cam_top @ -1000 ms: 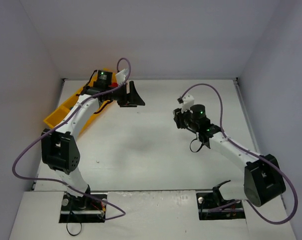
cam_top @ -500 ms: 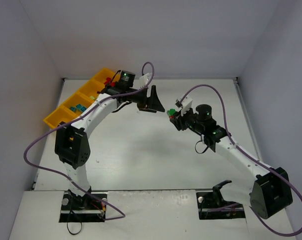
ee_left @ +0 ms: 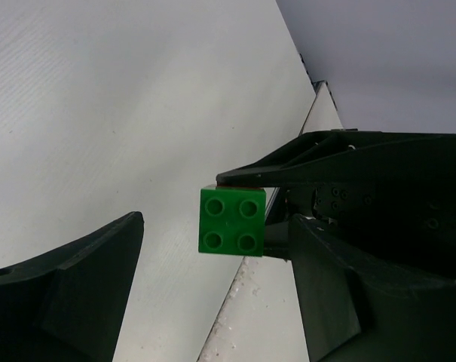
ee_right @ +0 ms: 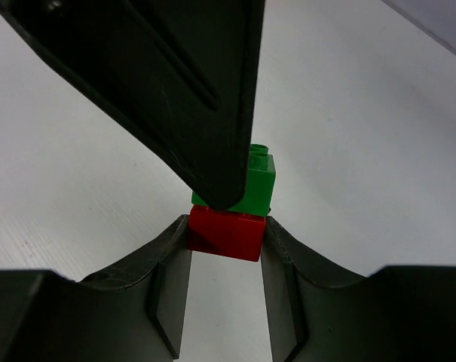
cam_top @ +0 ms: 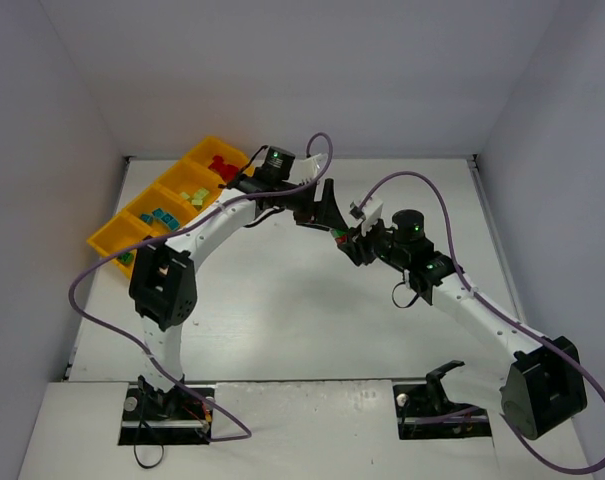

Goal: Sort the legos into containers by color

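My right gripper point(ee_right: 227, 243) is shut on a red brick point(ee_right: 228, 232) with a green brick point(ee_right: 259, 185) stacked on top, held above the table mid-scene point(cam_top: 344, 240). My left gripper point(ee_left: 216, 260) is open. Its fingers point(ee_left: 77, 279) stand on either side of the green brick point(ee_left: 231, 221), not touching it; one finger point(ee_right: 175, 75) covers part of that brick in the right wrist view. The orange-yellow tray point(cam_top: 204, 150) lies at the far left. Its compartments hold red bricks point(cam_top: 222, 165), yellow-green bricks point(cam_top: 194, 195), teal bricks point(cam_top: 162, 217) and a green brick point(cam_top: 127, 258).
The two grippers meet above the table's middle, the left arm point(cam_top: 217, 220) stretched from the tray side. A purple cable point(cam_top: 412, 180) loops over the right arm. Grey walls enclose the table on three sides.
My left arm has swung right, away from the tray, and its open gripper has come up to the stack. My right gripper has moved slightly left with the stack.
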{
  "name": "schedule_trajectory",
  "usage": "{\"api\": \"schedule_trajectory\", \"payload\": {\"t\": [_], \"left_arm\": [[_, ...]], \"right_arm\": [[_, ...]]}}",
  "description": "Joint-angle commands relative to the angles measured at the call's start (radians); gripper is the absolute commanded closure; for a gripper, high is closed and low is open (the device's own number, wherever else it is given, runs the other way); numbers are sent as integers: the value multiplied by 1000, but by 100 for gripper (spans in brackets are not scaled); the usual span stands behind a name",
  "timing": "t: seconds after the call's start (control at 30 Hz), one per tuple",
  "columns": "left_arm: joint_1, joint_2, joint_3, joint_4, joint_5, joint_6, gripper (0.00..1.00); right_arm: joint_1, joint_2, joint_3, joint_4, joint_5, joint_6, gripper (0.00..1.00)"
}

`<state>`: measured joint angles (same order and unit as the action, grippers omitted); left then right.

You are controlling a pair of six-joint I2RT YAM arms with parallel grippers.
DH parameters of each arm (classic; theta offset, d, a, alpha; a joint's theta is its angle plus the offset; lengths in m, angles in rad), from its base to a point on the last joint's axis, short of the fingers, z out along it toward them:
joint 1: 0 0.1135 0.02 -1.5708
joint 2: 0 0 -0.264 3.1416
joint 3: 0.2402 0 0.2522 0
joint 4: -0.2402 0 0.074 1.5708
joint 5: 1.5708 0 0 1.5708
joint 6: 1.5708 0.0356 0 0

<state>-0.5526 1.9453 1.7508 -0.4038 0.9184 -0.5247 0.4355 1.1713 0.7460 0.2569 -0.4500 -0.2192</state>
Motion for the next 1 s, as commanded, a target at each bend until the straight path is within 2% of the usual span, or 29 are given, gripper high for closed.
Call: {"api": "schedule_trajectory", "payload": {"t": [0.0, 0.2, 0.3, 0.33, 0.43, 0.6, 0.67, 0.8, 0.97], "left_arm": [[-6, -14, 68, 46, 22, 26, 29], [-15, 0, 75, 53, 48, 35, 33], [-18, 6, 82, 62, 63, 31, 46], [-18, 7, 84, 66, 71, 29, 56], [-18, 7, 82, 88, 95, 19, 74], [-17, 9, 69, 141, 163, -23, 93], [-17, 9, 58, 157, 184, -29, 97], [0, 4, 50, 154, 200, -29, 99], [97, -51, 18, 109, 165, 11, 98]], "right_arm": [[-1, -21, 50, 45, -35, -9, 99], [-1, -21, 52, 45, -36, -5, 99], [-1, -15, 50, 45, -35, -6, 98], [-1, -13, 52, 45, -35, -6, 98], [-1, -10, 50, 47, -38, -6, 98], [-1, -9, 47, 47, -38, -9, 98], [-3, -9, 46, 47, -36, -12, 98], [-3, -16, 27, 45, -27, -17, 98], [-3, -38, 9, 39, 3, -14, 98]]}}
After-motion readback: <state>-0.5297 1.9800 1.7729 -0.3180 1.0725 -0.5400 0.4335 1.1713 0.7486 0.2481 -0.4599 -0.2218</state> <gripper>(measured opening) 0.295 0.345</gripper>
